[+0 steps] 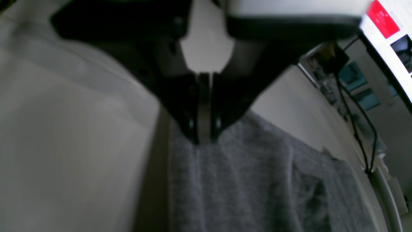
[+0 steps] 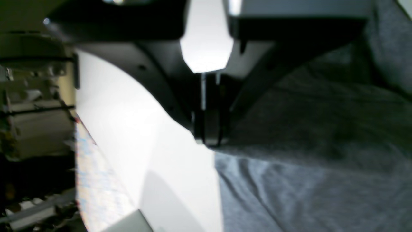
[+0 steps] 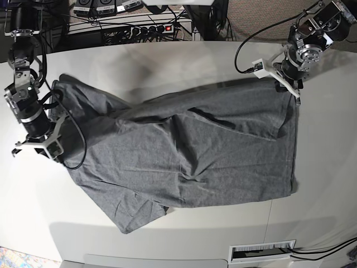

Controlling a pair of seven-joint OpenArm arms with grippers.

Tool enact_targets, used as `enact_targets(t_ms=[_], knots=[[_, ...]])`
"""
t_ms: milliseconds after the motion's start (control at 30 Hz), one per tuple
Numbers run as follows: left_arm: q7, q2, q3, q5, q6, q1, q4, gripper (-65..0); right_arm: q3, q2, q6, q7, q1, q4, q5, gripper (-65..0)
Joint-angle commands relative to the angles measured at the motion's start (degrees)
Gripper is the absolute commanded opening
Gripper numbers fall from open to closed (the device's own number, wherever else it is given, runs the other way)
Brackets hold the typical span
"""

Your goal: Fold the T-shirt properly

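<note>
Gripping T-shirt edges: left jaws and right jaws both pinched on fabric.

— What do I have around my workspace?

— One white table, rounded at its far edge, with a seam line running across the near right part. Light falls evenly; soft shadows lie on the surface.

— And behind it?

— A black power strip with a red switch, tangled among dark cables on shelving at the far side. A brownish textured panel at upper right.

— Anything at the near edge?

— A white slotted vent set into the lower right. A strip of patterned floor at lower left. From my left wrist view, a white board with a red patch.
</note>
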Motion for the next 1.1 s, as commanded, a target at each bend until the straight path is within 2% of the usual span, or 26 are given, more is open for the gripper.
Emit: enact_targets(t_ms=[0, 133, 400, 433, 500, 567, 633, 733, 867, 933, 1067], knots=[[4.2, -1.4, 1.1, -6.0, -7.4, 2.3, -1.7, -65.0, -0.4, 0.7, -0.9, 1.3, 1.0, 0.7, 0.1, -65.0], [4.5, -2.4, 1.1, -6.0, -7.0, 2.3, -1.7, -65.0, -4.0, -1.9, -1.0, 2.1, 1.3, -0.4, -3.8, -65.0], [4.5, -2.4, 1.1, -6.3, -6.9, 3.3, -1.7, -65.0, -8.2, -5.8, -1.8, 4.7, 8.6, -14.3, -7.3, -65.0], [4.6, -2.5, 1.1, -6.3, -6.9, 3.3, -1.7, -65.0, -8.2, -5.9, -1.8, 4.6, 9.2, -14.6, -7.6, -63.3], [4.5, -2.4, 1.1, -6.2, -6.9, 3.2, -1.7, -65.0, -8.2, -5.7, -1.8, 3.7, 9.9, -14.4, -7.6, -54.9], [4.6, -2.5, 1.1, -6.2, -6.9, 3.2, -1.7, -65.0, -8.2, -5.4, -1.8, 1.2, 10.2, -13.3, -7.4, -48.4], [4.7, -2.5, 1.1, -6.2, -6.9, 3.2, -1.7, -65.0, -8.2, -5.4, -1.8, -1.4, 10.2, -11.1, -7.3, -44.9], [4.7, -2.5, 1.1, -6.0, -6.9, 3.2, -1.7, -65.0, -8.2, -5.3, -1.8, -7.3, 10.2, -6.6, -3.6, -44.7], [4.7, -2.5, 1.1, -4.8, -6.7, 3.2, -1.7, -65.0, -8.2, -5.3, -1.7, -17.7, 10.0, -1.1, 4.7, -45.4], [4.7, -2.5, 1.1, -1.9, -3.4, 3.2, -1.6, -65.0, -8.2, -5.3, -1.7, -19.4, 9.2, -0.6, 6.6, -50.2], [4.3, -2.8, 1.1, 3.6, 4.6, 3.1, 0.9, -65.0, -8.2, -5.3, -1.6, -19.5, 5.8, -1.0, 6.6, -58.8]])
